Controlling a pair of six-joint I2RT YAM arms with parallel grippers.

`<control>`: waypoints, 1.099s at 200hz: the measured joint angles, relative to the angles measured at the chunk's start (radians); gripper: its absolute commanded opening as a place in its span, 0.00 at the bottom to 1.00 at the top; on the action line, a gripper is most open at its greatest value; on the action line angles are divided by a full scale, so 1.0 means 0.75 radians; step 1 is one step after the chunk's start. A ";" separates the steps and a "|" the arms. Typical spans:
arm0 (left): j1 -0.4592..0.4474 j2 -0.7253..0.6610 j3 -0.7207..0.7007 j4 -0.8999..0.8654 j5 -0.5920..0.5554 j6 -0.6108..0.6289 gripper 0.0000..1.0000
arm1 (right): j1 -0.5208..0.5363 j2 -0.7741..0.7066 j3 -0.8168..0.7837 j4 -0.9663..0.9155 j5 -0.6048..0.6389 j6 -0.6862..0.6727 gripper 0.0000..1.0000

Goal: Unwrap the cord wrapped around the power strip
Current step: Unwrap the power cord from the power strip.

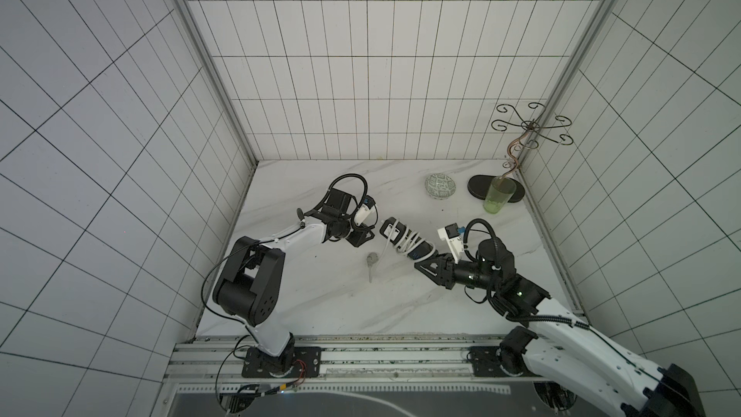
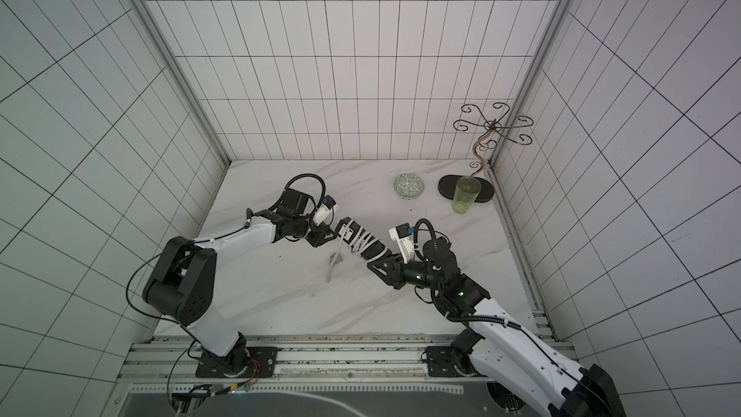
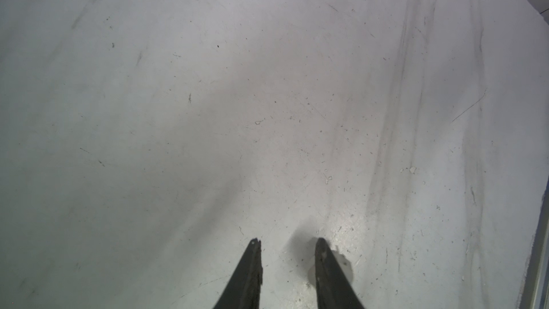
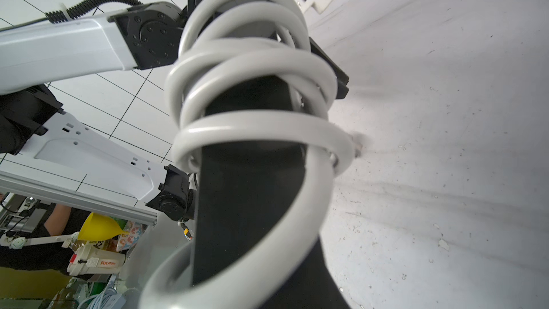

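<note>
both top views: the power strip [image 1: 405,237] is held off the marble table [image 1: 320,294], lying aslant near the table's centre. the right gripper [image 1: 426,260] is clamped on its end at about 4 o'clock; the free end, with a white socket face, points toward 10 o'clock. the cord [image 1: 409,239] is wound in several pale loops around the middle of the strip. one strand hangs from the free end down to the plug [image 1: 371,261], which lies on the table toward 7 o'clock of the strip. the left gripper [image 1: 367,233] sits just beside the strip's free end, at its 9 o'clock, holding nothing; whether it touches the strip cannot be told from here. toward 1 o'clock of the strip, at the back of the table, stand a patterned bowl [image 1: 440,186], a green glass [image 1: 495,194] and a black oval base [image 1: 477,188] bearing a scrolled wire stand [image 1: 530,125].

right wrist view only: the coils of the cord [image 4: 252,63] appear close up, stacked and crossing on the black body of the power strip [image 4: 246,203], with one strand sweeping down past the lens. only one of the right gripper's own fingers is seen here. behind stand the white links of the left arm [image 4: 59,46].

left wrist view only: the two dark fingertips [image 3: 252,266] of the left gripper [image 3: 286,243] stand narrowly apart with bare table [image 3: 208,99] between them, and a small pale round thing [image 3: 346,266], not identifiable, shows just behind one finger. neither strip nor cord appears in this view.
</note>
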 measured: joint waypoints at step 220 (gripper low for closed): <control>-0.486 -0.876 -0.654 0.674 -0.724 0.064 0.59 | -0.001 0.150 0.186 -0.074 0.142 -0.040 0.00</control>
